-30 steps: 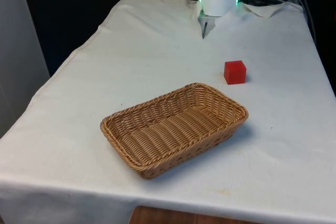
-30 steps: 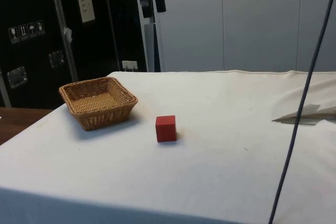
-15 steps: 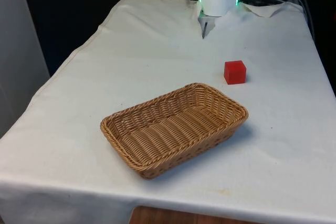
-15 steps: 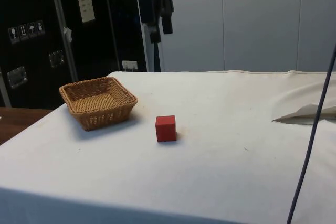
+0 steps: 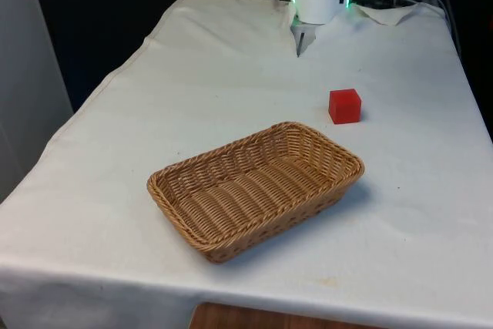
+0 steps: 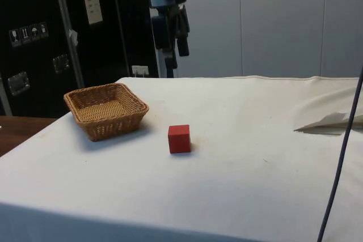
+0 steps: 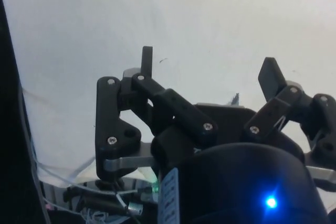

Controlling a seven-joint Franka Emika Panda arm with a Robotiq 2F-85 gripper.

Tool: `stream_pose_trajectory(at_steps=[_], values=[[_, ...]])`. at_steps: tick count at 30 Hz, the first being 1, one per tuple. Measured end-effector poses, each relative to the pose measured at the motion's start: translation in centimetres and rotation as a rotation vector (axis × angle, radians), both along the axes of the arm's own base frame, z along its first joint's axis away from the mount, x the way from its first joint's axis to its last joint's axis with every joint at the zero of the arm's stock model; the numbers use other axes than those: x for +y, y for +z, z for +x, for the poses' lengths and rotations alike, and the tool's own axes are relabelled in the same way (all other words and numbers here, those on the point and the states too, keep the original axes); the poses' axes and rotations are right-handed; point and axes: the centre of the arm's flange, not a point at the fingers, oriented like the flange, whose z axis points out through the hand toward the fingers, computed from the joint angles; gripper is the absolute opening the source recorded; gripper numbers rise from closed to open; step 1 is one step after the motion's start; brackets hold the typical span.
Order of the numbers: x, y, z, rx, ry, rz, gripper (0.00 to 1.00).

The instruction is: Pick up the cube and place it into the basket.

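Step in hand: the approach, judged from position. Nothing is grasped and the cube is untouched.

Cube (image 5: 344, 105): red, resting flat on the white cloth (image 5: 192, 98), upright. In the front view it lies at about one o'clock from the basket (image 5: 254, 189), near the basket's far corner but not touching it. In the side view the cube (image 6: 179, 138) sits at about four o'clock from the basket (image 6: 105, 109), with bare cloth between them.

Basket: wicker, rectangular, shallow, with nothing in it. The placement step is not yet begun.

Gripper (image 6: 176, 49): in the side view it hangs high above the table, at about twelve o'clock from the cube and well apart from it. In the wrist view the gripper (image 7: 207, 74) has its two fingers spread wide, with bare cloth visible between them and nothing held.

Next move, as a judgement: the arm must bring the gripper over the cube, align the fingers with two opposite faces, descend until they straddle it, then close. The cube's flat, parallel faces should offer a sound grip.

Differences between views: the side view gives the gripper's height over the table, which the front view does not. The wrist view alone settles the spread of the fingers. The front view best shows the inside of the basket and its spacing from the cube.
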Motion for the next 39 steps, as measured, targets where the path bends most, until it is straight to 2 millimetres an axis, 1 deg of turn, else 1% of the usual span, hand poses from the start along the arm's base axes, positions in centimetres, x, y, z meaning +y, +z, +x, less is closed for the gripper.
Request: stream_pose_trajectory(at_steps=[1, 5, 9, 12, 15, 18, 22, 29, 35, 37, 39], values=[[0.0, 0.0, 0.0, 0.0, 0.0, 0.0, 1.0], [0.5, -1.8, 0.3, 0.0, 0.002, -0.001, 1.0], [0.7, -3.1, 0.3, -0.003, 0.005, 0.0, 1.0], [0.8, -3.4, 0.3, -0.005, 0.006, 0.0, 1.0], [1.1, -4.9, 0.4, -0.012, 0.009, 0.002, 1.0], [1.2, -5.4, 0.5, -0.018, 0.01, 0.004, 1.0], [1.2, -6.7, 0.5, -0.032, 0.01, 0.008, 1.0], [0.6, -8.0, 0.5, -0.057, 0.01, 0.013, 1.0], [-0.1, -9.7, 0.6, -0.082, 0.013, 0.018, 1.0], [-0.2, -9.9, 0.6, -0.085, 0.014, 0.019, 1.0], [-0.8, -10.6, 0.7, -0.094, 0.024, 0.019, 1.0]])
